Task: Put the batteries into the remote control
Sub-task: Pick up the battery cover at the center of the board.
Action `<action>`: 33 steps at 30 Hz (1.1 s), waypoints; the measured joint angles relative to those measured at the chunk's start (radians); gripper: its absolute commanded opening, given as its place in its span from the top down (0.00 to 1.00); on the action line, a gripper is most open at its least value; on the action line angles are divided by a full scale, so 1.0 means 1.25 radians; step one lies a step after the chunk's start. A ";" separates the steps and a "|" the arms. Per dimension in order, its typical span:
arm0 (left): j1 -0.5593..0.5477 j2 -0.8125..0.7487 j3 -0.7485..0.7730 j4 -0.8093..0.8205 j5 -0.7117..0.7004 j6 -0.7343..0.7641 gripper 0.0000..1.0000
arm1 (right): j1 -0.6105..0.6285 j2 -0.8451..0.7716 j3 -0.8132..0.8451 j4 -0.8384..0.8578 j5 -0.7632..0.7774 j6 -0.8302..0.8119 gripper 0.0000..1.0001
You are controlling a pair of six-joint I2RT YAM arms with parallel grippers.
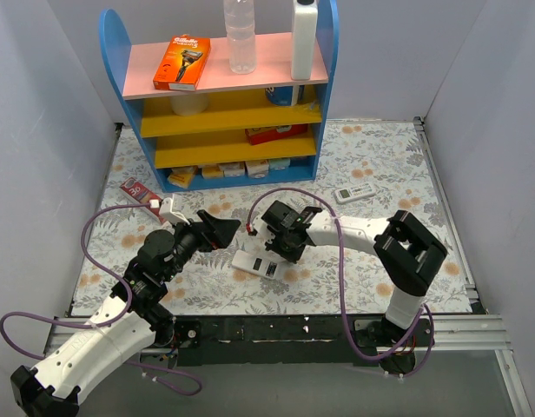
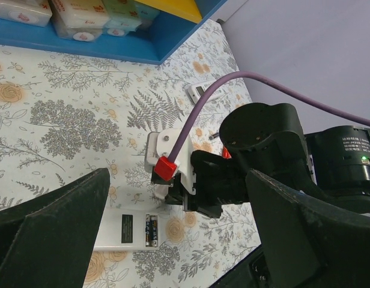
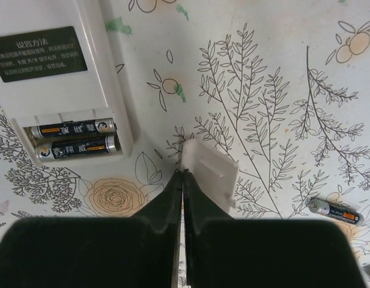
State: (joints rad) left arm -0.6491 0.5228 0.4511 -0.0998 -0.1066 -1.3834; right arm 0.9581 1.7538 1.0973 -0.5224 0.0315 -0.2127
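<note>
The right end effector (image 3: 183, 180) is seen clenched, the white cover (image 3: 210, 171) seemingly pinched by its edge at the tips. Ahead and to its left the remote (image 3: 59, 90) lies back-up on the tabletop (image 3: 281, 90), with two batteries (image 3: 74, 138) seated in the open bay. Only closing the bay is judged to remain. A third battery (image 3: 334, 210) lies off to the right. The left end effector (image 1: 222, 229) is spread wide, empty. The remote's front is hidden.

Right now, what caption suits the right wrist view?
Two batteries in the remote, end effector pinching its cover, a spare battery nearby.
</note>
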 measured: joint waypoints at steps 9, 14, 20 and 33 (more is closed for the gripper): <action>0.000 0.011 0.000 0.030 0.026 -0.006 0.02 | -0.006 -0.007 0.005 -0.001 -0.020 0.004 0.99; 0.000 0.024 -0.002 0.051 0.036 -0.012 0.02 | -0.013 -0.045 0.005 -0.001 -0.034 0.023 0.99; 0.000 0.025 -0.002 0.056 0.038 -0.016 0.02 | -0.017 -0.068 0.005 -0.001 -0.042 0.046 0.99; 0.000 0.017 -0.009 0.056 0.039 -0.022 0.02 | -0.017 -0.088 -0.015 -0.005 -0.045 0.093 0.99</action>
State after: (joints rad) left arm -0.6491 0.5438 0.4397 -0.0303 -0.0574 -1.4109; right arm 0.9363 1.6444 1.0782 -0.5285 -0.0254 -0.0959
